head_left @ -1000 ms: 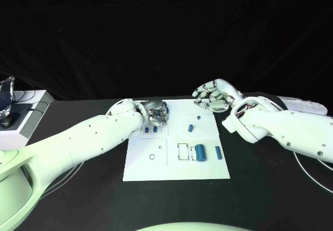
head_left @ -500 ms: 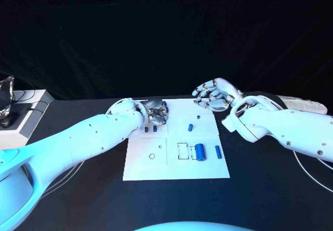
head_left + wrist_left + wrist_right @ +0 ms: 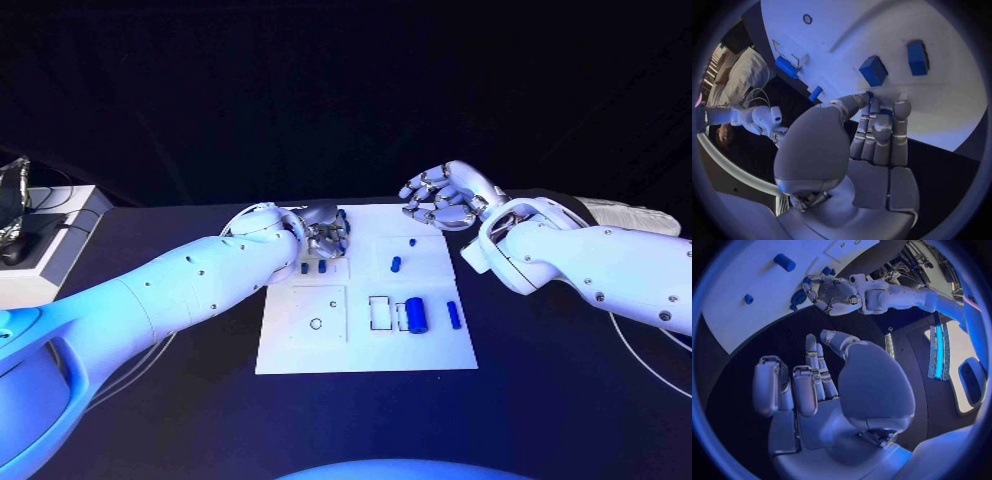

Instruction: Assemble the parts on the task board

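The left hand (image 3: 326, 235) rests on the far-left part of the task board (image 3: 366, 354), fingers curled down around a small blue part (image 3: 342, 216) that it pinches at the board's far edge. The right hand (image 3: 444, 198) hovers above the desk (image 3: 188, 400) just past the board's far-right corner, fingers loosely curled with nothing in them. On the board, a large blue cylinder (image 3: 415, 315) lies near the right, beside a white open frame (image 3: 379, 313), with a slimmer blue pin (image 3: 453, 315) further right. Two small blue blocks (image 3: 873, 70) sit just near of the left hand.
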`<state>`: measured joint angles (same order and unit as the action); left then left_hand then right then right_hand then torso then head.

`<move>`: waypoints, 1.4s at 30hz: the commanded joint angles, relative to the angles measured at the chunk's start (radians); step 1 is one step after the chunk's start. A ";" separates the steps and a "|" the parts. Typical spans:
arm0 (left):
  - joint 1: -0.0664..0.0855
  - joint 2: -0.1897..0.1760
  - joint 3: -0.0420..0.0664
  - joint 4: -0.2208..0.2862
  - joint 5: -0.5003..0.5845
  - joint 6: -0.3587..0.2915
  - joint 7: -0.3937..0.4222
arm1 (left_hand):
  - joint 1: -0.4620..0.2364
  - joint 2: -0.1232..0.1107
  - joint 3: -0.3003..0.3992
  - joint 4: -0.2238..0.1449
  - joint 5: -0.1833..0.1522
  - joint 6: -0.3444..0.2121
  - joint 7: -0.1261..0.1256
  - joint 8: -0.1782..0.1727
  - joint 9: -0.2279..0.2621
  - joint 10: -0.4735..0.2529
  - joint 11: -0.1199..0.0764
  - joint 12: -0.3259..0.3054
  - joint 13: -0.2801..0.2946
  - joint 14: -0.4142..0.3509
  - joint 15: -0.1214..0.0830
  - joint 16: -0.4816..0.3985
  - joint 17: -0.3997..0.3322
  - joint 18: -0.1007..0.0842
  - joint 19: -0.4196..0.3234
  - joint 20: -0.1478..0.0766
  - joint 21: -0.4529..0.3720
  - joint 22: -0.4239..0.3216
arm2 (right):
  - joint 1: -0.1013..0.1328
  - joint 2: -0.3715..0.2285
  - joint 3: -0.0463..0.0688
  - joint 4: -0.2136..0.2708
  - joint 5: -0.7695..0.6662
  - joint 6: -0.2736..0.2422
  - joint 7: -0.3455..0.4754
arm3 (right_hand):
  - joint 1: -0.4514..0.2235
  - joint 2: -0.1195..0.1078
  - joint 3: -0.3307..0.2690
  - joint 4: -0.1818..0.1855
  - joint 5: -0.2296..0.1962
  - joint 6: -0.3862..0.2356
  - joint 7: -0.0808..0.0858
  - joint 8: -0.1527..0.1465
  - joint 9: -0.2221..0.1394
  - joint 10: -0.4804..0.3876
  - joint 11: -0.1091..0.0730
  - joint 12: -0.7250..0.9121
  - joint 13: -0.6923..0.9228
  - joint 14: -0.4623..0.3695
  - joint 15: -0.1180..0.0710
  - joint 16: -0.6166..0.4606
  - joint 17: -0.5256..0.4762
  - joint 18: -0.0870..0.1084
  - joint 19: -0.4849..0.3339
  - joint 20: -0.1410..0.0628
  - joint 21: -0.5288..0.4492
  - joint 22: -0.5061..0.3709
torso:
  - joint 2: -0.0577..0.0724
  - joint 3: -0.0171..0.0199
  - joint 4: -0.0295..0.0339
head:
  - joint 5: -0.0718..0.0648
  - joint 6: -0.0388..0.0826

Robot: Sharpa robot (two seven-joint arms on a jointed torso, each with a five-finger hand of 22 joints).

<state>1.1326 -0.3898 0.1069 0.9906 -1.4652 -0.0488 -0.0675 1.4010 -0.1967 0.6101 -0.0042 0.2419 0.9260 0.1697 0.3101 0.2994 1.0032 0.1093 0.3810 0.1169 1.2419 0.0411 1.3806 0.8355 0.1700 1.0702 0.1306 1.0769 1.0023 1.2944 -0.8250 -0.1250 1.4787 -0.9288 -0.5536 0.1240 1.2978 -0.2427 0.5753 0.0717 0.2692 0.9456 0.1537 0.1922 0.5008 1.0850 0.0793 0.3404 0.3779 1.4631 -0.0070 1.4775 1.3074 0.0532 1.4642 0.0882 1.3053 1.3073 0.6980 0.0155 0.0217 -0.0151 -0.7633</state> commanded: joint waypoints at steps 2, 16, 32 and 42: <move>-0.003 0.005 -0.013 -0.003 0.001 0.002 0.008 | -0.008 -0.006 -0.002 0.006 -0.004 0.003 -0.002 -0.003 -0.001 0.006 0.001 -0.005 0.000 0.007 -0.002 0.005 0.002 -0.016 0.002 0.004 0.005 0.001 | 0.000 0.000 0.001 0.002 -0.005 0.001 0.012 | -0.002 -0.004 0.001 0.006 0.001 0.001 0.007 -0.004 0.002 0.001 0.002 -0.005 -0.001 0.064 0.007 -0.001 0.065 -0.002 0.035 0.008 -0.005 0.162 | 0.000 0.0000 0.0001 | 0.001 -0.001; -0.003 0.006 -0.027 -0.008 -0.008 -0.047 0.040 | -0.009 0.007 -0.001 0.001 0.004 0.058 -0.016 0.015 0.010 0.060 -0.016 -0.006 0.007 0.039 -0.016 0.025 0.030 -0.025 0.039 -0.005 0.054 0.051 | 0.001 -0.002 0.001 0.005 -0.004 0.000 0.013 | -0.002 -0.004 0.001 0.006 0.001 0.001 0.007 -0.004 0.002 0.001 0.002 -0.005 -0.001 0.064 0.007 -0.001 0.065 -0.002 0.035 0.008 -0.005 0.162 | -0.001 -0.0008 0.0015 | 0.000 -0.007; -0.004 -0.008 -0.027 0.009 0.032 -0.133 0.084 | -0.006 0.017 0.013 -0.007 0.008 0.081 -0.020 0.018 0.016 0.091 -0.024 -0.016 0.012 0.067 -0.024 0.036 0.058 -0.035 0.076 -0.015 0.093 0.091 | 0.001 -0.003 0.001 0.005 -0.004 0.000 0.013 | -0.002 -0.004 0.001 0.006 0.001 0.001 0.007 -0.004 0.002 0.001 0.002 -0.005 -0.001 0.064 0.007 -0.001 0.065 -0.002 0.035 0.008 -0.005 0.162 | 0.000 -0.0008 0.0007 | 0.003 -0.005; -0.004 -0.038 -0.022 0.041 0.056 -0.141 0.085 | -0.007 0.017 0.014 -0.008 0.008 0.084 -0.020 0.018 0.016 0.094 -0.024 -0.018 0.012 0.070 -0.025 0.037 0.059 -0.035 0.079 -0.016 0.097 0.094 | 0.001 -0.004 0.001 0.004 -0.004 0.000 0.013 | -0.003 -0.003 0.000 0.007 0.001 0.002 0.006 -0.004 0.002 0.005 0.002 -0.010 -0.008 0.063 0.007 -0.002 0.064 -0.002 0.036 0.009 -0.004 0.162 | -0.001 -0.0008 0.0012 | 0.004 -0.004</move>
<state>1.1282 -0.4253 0.0832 1.0237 -1.4337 -0.1756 0.0027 1.3934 -0.1881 0.6182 -0.0125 0.2477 1.0011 0.1486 0.3255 0.3150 1.0905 0.0823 0.3677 0.1278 1.3044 0.0179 1.4116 0.8944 0.1538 1.1418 0.1162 1.1676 1.0953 1.2955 -0.8283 -0.1244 1.4818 -0.9286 -0.5542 0.1251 1.2978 -0.2427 0.5754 0.0717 0.2692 0.9481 0.1561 0.1923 0.5015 1.0867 0.0811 0.3331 0.3707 1.4631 -0.0070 1.4775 1.3074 0.0533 1.4679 0.0918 1.3053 1.3080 0.6974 0.0149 0.0227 -0.0120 -0.7665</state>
